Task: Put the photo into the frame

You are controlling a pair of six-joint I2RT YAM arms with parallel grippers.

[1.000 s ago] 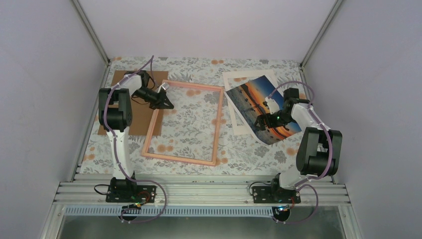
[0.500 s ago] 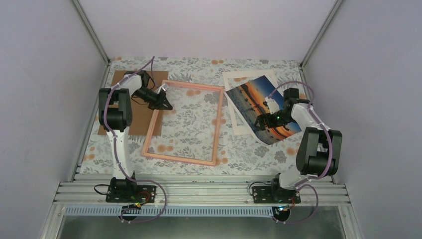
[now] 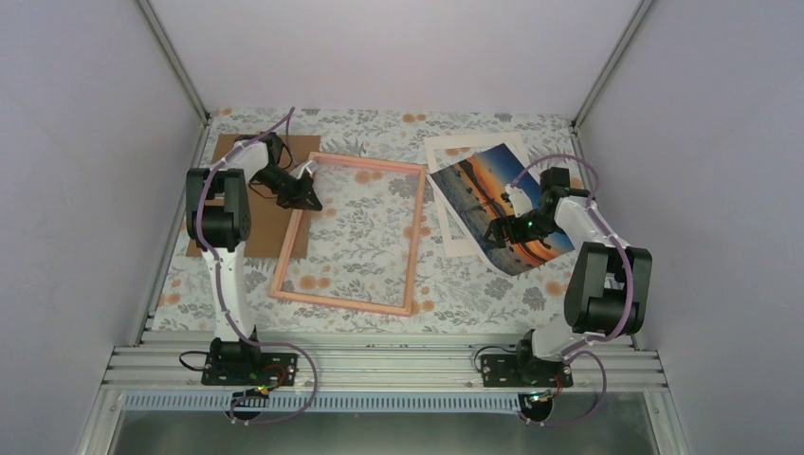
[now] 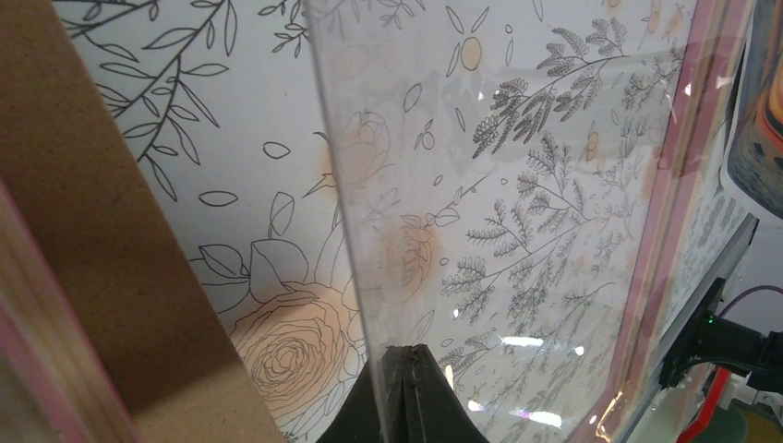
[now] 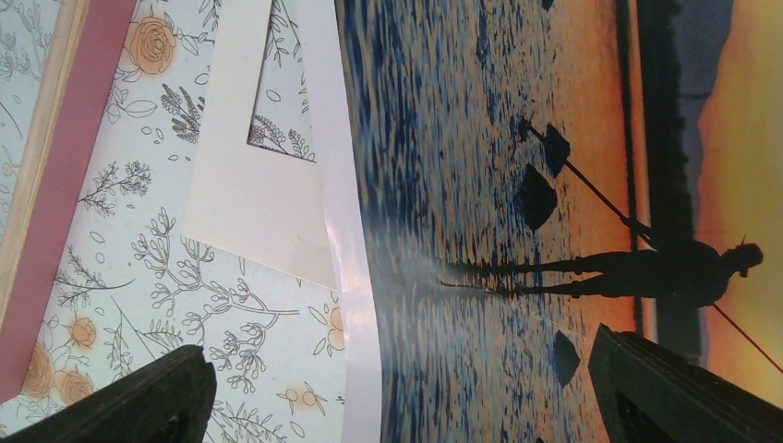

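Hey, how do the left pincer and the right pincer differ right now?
The left pincer is shut on the edge of a clear pane; the right pincer stands wide open, holding nothing. The left is at the frame's left side; the right hovers over the photo. Both are black.

The left gripper, black jaws pressed together, pinches the near edge of a clear glossy pane. Left of the pane lies a plain brown cardboard sheet. A thin pink frame runs along its right side, with floral-print cloth beneath.
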